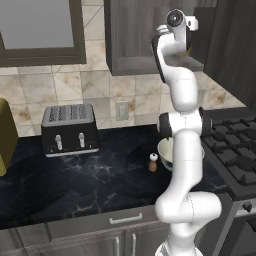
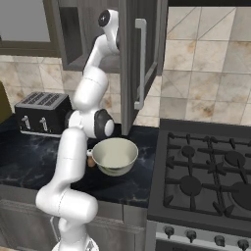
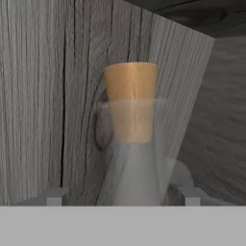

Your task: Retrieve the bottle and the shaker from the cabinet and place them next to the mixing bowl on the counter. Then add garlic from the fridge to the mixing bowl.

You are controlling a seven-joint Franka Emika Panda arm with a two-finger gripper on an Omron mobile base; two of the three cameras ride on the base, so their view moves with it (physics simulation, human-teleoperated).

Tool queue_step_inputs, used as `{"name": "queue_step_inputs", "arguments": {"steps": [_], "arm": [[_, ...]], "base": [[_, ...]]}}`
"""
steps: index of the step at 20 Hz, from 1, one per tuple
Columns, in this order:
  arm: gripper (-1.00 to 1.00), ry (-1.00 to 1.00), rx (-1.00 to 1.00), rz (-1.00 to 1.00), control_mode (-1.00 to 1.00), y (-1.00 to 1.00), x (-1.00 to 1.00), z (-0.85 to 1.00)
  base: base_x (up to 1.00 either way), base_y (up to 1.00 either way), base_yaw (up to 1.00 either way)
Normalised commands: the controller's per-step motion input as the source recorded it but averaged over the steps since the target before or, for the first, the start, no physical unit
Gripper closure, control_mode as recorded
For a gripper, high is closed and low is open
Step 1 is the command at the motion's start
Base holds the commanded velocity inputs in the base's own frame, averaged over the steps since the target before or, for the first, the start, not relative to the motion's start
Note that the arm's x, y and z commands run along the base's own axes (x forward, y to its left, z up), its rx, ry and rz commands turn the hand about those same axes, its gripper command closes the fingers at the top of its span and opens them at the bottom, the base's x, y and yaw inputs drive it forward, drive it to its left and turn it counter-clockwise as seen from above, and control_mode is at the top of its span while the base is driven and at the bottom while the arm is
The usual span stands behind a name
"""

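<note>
Bottle [image 3: 130,129] neck — between jaws.

Likely a home kitchen, toaster [image 1: 69,129], gas stove [image 2: 206,179], marble-look counter [image 1: 75,182], tiled wall [image 1: 50,87]

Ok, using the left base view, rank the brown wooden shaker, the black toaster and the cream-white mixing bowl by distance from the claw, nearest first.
1. Cream-white mixing bowl, on the counter below the claw.
2. Small brown wooden shaker, just left of the bowl.
3. Black toaster, far left.
</note>
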Motion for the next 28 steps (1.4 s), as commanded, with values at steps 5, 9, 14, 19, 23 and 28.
{"name": "queue_step_inputs", "arguments": {"steps": [5, 9, 14, 19, 23, 28], "arm": [[1.00, -0.02, 0.00, 0.00, -1.00, 0.00, 0.00, 0.00], [1.00, -0.09, 0.00, 0.00, -1.00, 0.00, 0.00, 0.00], [1.00, -0.14, 0.00, -0.01, -1.00, 0.00, -0.05, 0.00], [1.00, -0.12, 0.06, -0.08, -1.00, 0.02, -0.32, -0.06], [1.00, -0.01, 0.10, -0.17, -1.00, 0.02, -0.44, -0.34], [1.00, -0.05, 0.10, -0.16, -1.00, 0.13, -0.43, -0.50]], "base": [[0.00, 0.00, 0.00], [0.00, 0.00, 0.00], [0.00, 0.00, 0.00], [0.00, 0.00, 0.00], [0.00, 0.00, 0.00], [0.00, 0.00, 0.00]]}}
